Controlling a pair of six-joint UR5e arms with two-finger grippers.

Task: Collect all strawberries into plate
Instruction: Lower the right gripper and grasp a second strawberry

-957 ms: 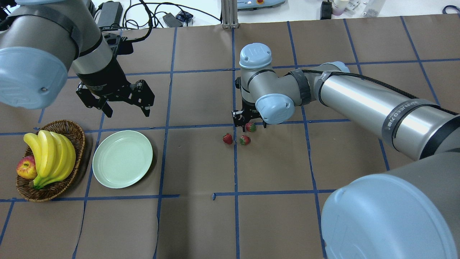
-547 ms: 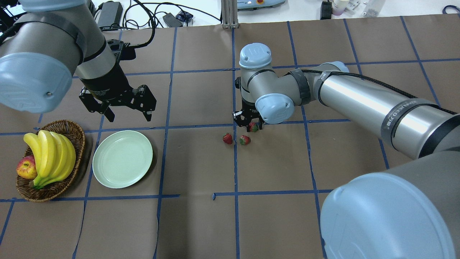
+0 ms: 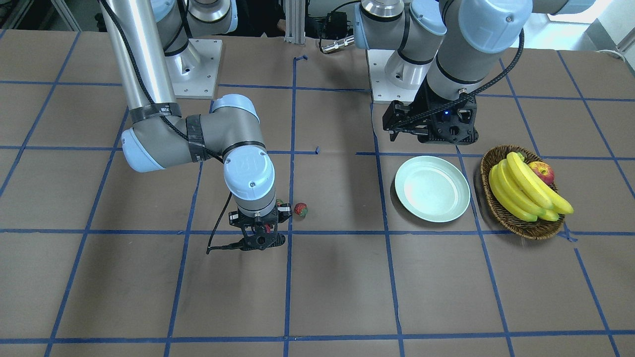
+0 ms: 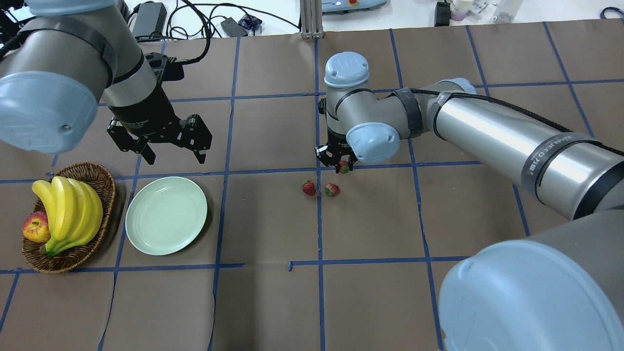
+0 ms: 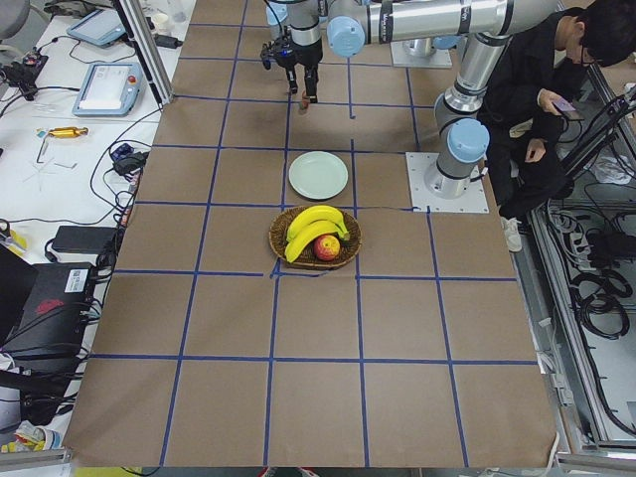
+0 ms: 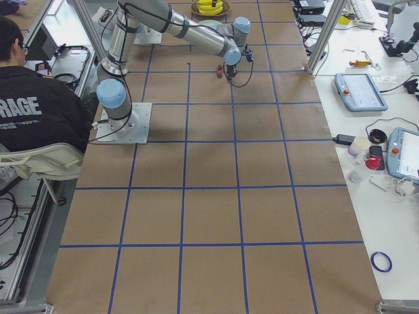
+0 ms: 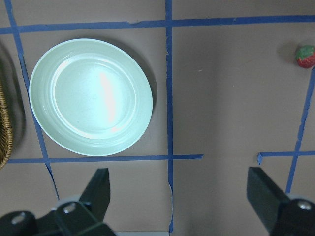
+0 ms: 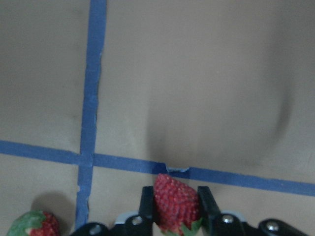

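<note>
Seen from across the table, my right gripper (image 3: 259,234) points straight down, pinching a small red strawberry with a green leafy cap (image 3: 266,229). A second strawberry (image 3: 300,209) lies just beside those jaws, on my base's side. My left gripper (image 3: 430,133) hangs near a round, shallow, pale mint-green glossy plate (image 3: 432,195). From overhead, the right fingers clamp the strawberry (image 4: 344,167), with the second strawberry (image 4: 308,187) and a third strawberry (image 4: 332,189) near them but apart. The left jaws are spread wide, with the plate (image 4: 166,215) close by. My left wrist camera shows the plate (image 7: 91,97) beyond my parted fingers (image 7: 96,191). My right wrist camera shows the strawberry (image 8: 176,201) squeezed between both fingers (image 8: 207,206), with a loose strawberry (image 8: 34,225) just beside them.
</note>
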